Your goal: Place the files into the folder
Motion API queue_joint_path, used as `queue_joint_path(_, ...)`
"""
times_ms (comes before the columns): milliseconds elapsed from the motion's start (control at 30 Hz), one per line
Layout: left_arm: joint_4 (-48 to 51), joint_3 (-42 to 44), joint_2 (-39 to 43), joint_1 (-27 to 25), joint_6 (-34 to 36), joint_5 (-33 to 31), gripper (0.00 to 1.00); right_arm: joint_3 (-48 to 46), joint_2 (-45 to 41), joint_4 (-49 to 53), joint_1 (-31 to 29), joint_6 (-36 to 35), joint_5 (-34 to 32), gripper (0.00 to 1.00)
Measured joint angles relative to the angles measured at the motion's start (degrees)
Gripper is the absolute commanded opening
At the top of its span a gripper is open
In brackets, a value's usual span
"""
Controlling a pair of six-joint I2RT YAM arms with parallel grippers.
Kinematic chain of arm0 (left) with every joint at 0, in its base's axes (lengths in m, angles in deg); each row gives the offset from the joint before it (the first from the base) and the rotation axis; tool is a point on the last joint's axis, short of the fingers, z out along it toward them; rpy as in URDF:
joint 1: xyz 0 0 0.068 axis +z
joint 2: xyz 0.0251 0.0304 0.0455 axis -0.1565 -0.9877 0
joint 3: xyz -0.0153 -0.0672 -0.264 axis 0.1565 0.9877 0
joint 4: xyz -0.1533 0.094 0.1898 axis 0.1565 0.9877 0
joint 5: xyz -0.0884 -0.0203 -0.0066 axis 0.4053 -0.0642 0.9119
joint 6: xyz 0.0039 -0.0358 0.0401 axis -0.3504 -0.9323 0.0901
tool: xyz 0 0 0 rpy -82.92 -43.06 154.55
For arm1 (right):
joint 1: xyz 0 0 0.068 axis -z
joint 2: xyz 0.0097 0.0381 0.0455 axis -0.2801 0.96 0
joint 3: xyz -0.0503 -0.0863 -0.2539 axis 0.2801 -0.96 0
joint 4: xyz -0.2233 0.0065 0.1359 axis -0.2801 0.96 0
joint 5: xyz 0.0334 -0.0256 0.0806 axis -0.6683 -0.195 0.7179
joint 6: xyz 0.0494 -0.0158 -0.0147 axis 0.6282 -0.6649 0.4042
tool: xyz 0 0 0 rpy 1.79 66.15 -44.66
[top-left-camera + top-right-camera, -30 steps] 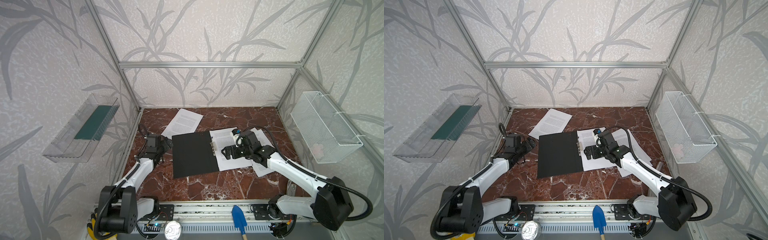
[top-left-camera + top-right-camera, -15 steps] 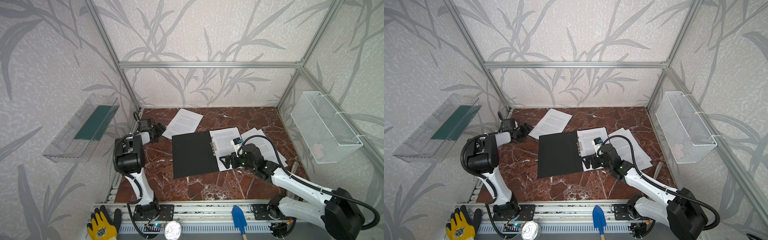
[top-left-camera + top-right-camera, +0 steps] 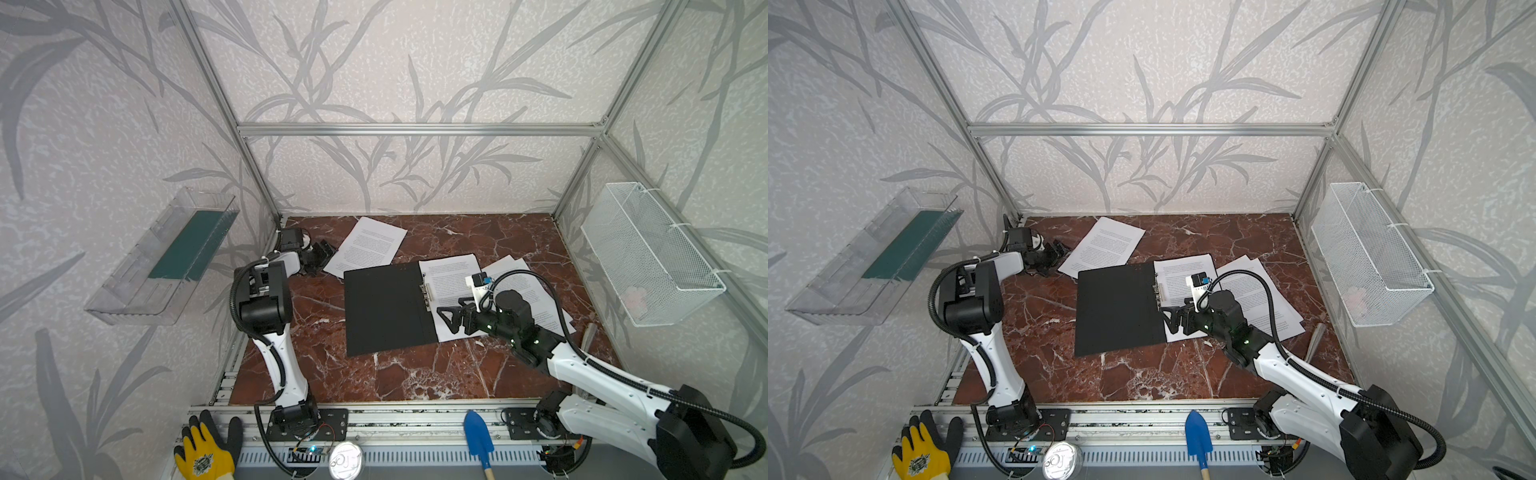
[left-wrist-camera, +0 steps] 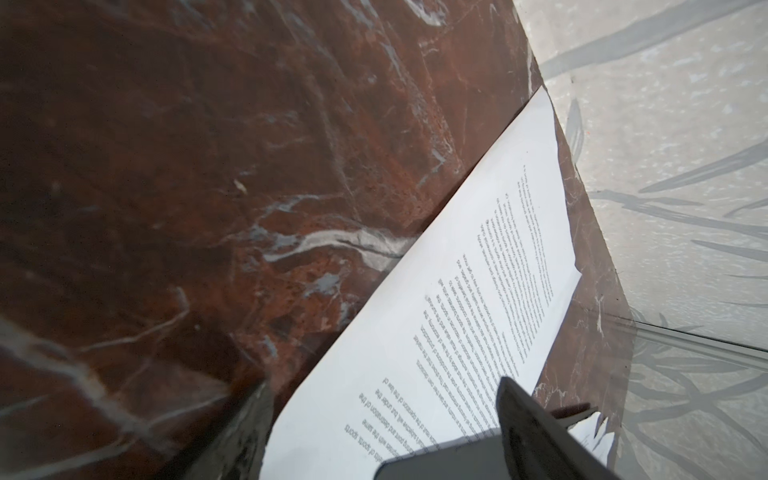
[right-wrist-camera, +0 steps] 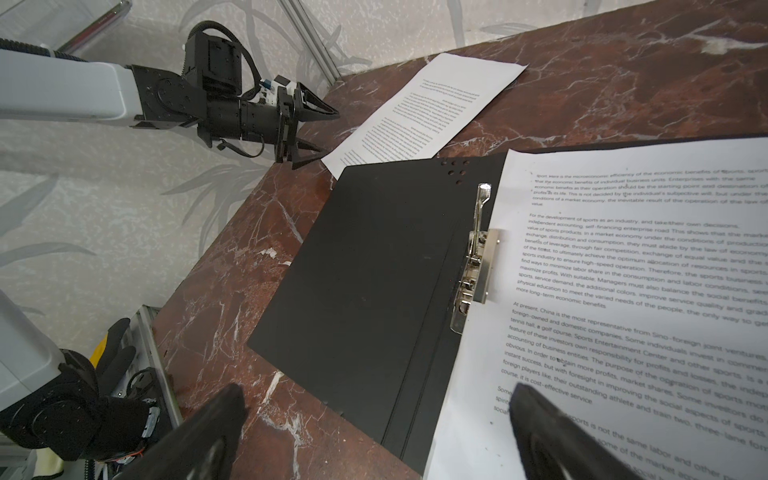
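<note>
Right now the folder (image 3: 386, 307) lies open and flat in the middle of the surface (image 3: 415, 374), its black cover spread to the left. I take it that this leaves the inside free to receive paper.

I count at least four files:
- One sheet (image 3: 451, 274) lies on the folder's right half with its edge at the metal clip (image 5: 478, 266). I cannot tell whether the clip grips it.
- Two overlapping loose sheets (image 3: 538, 293) lie just beyond it to the right, perhaps with more beneath.
- One far sheet (image 3: 368, 247) lies toward the back wall, its near corner touching or almost touching the folder's back corner.

My left fingers (image 5: 309, 104) are spread at that far sheet's near edge and hold nothing. I judge this is the stance for nipping the edge and dragging the sheet over. My right fingers (image 5: 548, 432) are spread wide too and are empty. They are well above the sheet in the folder. So there is one folder, and neither pair of fingers holds anything.
</note>
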Motion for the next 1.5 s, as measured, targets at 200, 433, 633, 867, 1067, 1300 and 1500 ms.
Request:
queue_joint_path(200, -4.70, 3.69, 0.98, 0.04, -2.12, 4.04, 0.85, 0.00, 0.00, -0.46, 0.00, 0.46, 0.63, 0.99)
queue_joint_path(433, -9.92, 9.40, 3.67, 0.24, -5.01, 3.48, 0.84, 0.00, 0.20, -0.92, 0.00, 0.90, 1.11, 0.99)
queue_joint_path(633, -11.98, 11.34, 4.44, 0.24, -6.03, 2.51, 0.82, 0.00, 0.76, -1.51, 0.00, 1.09, 1.68, 0.99)
queue_joint_path(867, -16.92, 14.58, 5.07, 0.24, -8.13, 4.26, 0.81, 0.00, 1.01, -1.62, 0.00, 1.11, 1.88, 0.99)
queue_joint_path(1067, -26.58, 18.64, 4.48, 0.22, -12.48, 8.26, 0.78, 0.00, 1.38, -1.66, 0.00, 1.11, 2.10, 0.99)
queue_joint_path(1300, -35.26, 21.90, 3.37, -0.04, -16.48, 11.28, 0.70, 0.00, 1.62, -1.66, 0.00, 1.09, 2.12, 0.99)
queue_joint_path(1500, -35.28, 21.92, 2.93, -0.87, -16.79, 10.62, 0.55, 0.00, 1.92, -1.66, 0.00, 1.09, 2.14, 0.99)
